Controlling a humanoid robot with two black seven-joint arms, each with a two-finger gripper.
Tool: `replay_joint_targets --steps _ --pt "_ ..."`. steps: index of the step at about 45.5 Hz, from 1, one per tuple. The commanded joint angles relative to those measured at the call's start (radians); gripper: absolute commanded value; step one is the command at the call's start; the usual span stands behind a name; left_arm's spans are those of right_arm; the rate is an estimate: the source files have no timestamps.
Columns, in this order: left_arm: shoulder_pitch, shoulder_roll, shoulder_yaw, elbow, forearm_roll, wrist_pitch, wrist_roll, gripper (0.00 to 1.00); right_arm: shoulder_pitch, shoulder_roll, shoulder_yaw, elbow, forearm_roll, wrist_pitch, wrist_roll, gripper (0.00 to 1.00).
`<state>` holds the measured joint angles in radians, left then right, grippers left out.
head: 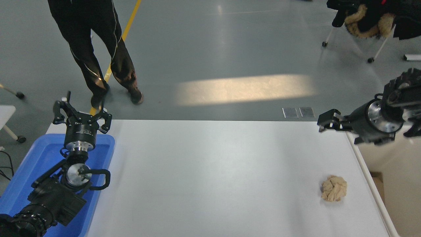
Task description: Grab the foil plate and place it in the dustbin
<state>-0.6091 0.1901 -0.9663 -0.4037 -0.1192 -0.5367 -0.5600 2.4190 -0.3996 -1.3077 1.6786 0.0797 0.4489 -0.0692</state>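
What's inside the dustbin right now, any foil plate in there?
The dustbin shows only cream inner wall and a brownish patch low down. No foil plate is visible. The right arm and gripper cover its far end, and the frame cuts off the rest.
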Motion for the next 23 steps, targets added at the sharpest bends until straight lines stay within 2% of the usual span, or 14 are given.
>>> replay_joint_targets --steps 1,9,23 --pt "0.000 0.000 0.000 0.000 0.000 0.001 0.000 0.99 0.356 0.024 0.050 0.067 0.002 0.336 0.035 1.00" --pt "0.000 0.000 0.000 0.000 0.000 0.001 0.000 0.99 0.449 0.022 0.088 0.067 0.072 0.336 0.037 1.00" --pt "0.000 0.000 0.000 0.000 0.000 0.000 0.000 0.99 0.416 0.024 0.051 0.067 0.109 0.336 0.031 1.00"
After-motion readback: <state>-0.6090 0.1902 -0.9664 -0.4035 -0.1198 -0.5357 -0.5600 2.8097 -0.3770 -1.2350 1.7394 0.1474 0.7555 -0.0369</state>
